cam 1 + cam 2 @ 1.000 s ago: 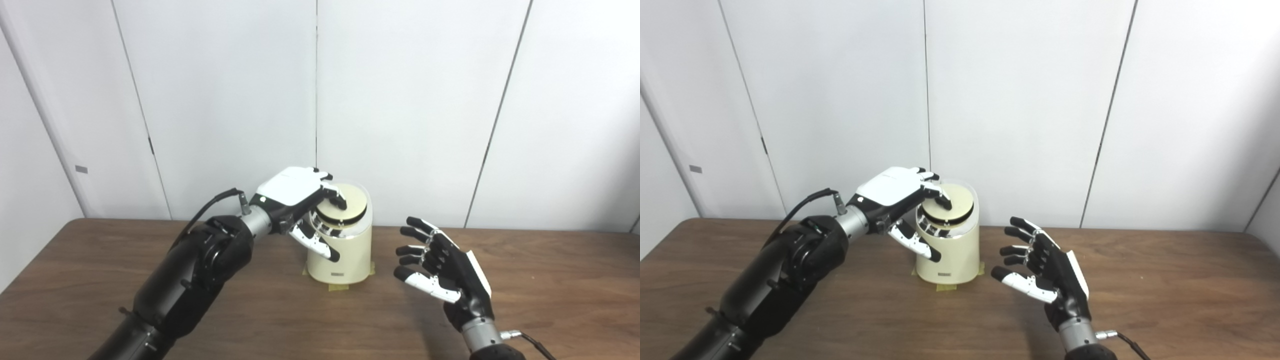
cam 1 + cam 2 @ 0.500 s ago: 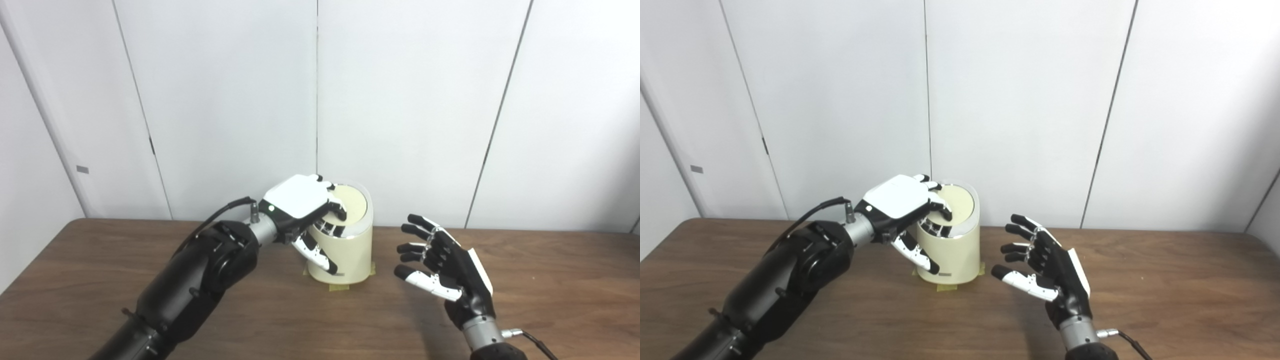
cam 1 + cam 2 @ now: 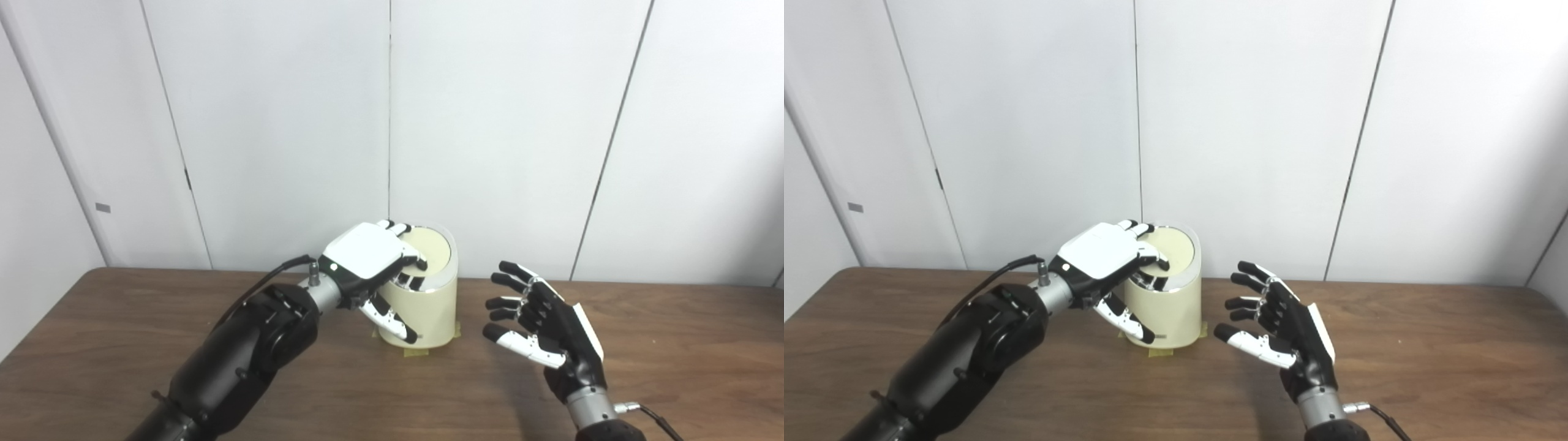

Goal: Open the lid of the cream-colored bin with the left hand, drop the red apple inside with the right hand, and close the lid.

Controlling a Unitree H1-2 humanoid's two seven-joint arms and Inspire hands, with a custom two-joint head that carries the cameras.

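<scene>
left hand (image 3: pixel 373 260), centre of the frame, draped over the top of the cream-colored bin (image 3: pixel 422 306), its fingers (image 3: pixel 411 259) curled loosely onto the lid (image 3: pixel 432 254) and its thumb (image 3: pixel 389 318) hanging down the bin's near left wall; the hand presses on the lid but grips nothing. the lid appears to lie flat inside the bin's silver rim, so the step in hand is judged to be the closing of the lid, at or near its end. to do it well, the press should fall straight down on the lid's near edge until it sits flush all round, and the fingers should then lift vertically so that nothing drags the lid up or shoves the bin, which stands on strips of tape (image 3: pixel 407 351) on the wooden bench (image 3: pixel 674 343). the left forearm runs from lower left up to the bin, wrist bent so the palm faces down. right hand (image 3: pixel 545 331), right of centre and clear of the bin, waits palm toward the bin with fingers half curled and empty. the red apple is not visible anywhere; it is presumably inside the bin.
</scene>
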